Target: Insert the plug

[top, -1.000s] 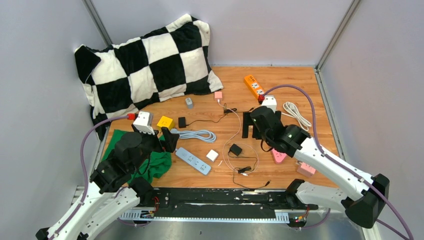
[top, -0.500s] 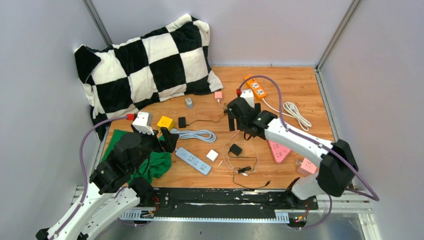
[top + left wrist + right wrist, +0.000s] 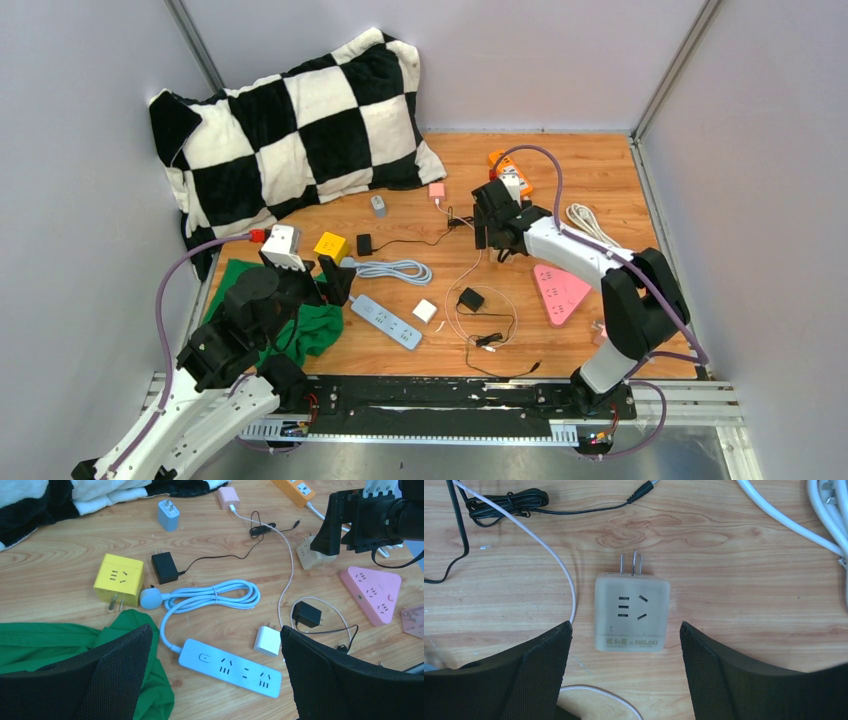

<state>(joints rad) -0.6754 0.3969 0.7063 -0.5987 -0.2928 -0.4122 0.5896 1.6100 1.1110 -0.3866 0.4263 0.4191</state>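
A beige cube adapter [image 3: 632,611] with three prongs [image 3: 634,563] lies flat on the wooden table, sockets facing up. My right gripper [image 3: 625,625] hovers over it, open, with a finger on each side and a gap to both. In the top view the right gripper [image 3: 493,222] is at the table's middle back. My left gripper [image 3: 215,645] is open and holds nothing, above a light blue power strip [image 3: 230,667]. That strip's round plug [image 3: 150,598] rests beside a yellow cube socket [image 3: 119,579]. A white charger [image 3: 267,641] lies right of the strip.
A checkered pillow [image 3: 300,120] fills the back left. A green cloth [image 3: 310,325] lies under the left arm. A pink triangular strip [image 3: 560,290], an orange strip [image 3: 295,487], a white coiled cord [image 3: 590,225], black adapters [image 3: 164,567] and thin cables [image 3: 559,565] are scattered about.
The right arm came down toward the beige adapter, and its jaws narrowed a little. The left arm barely moved.
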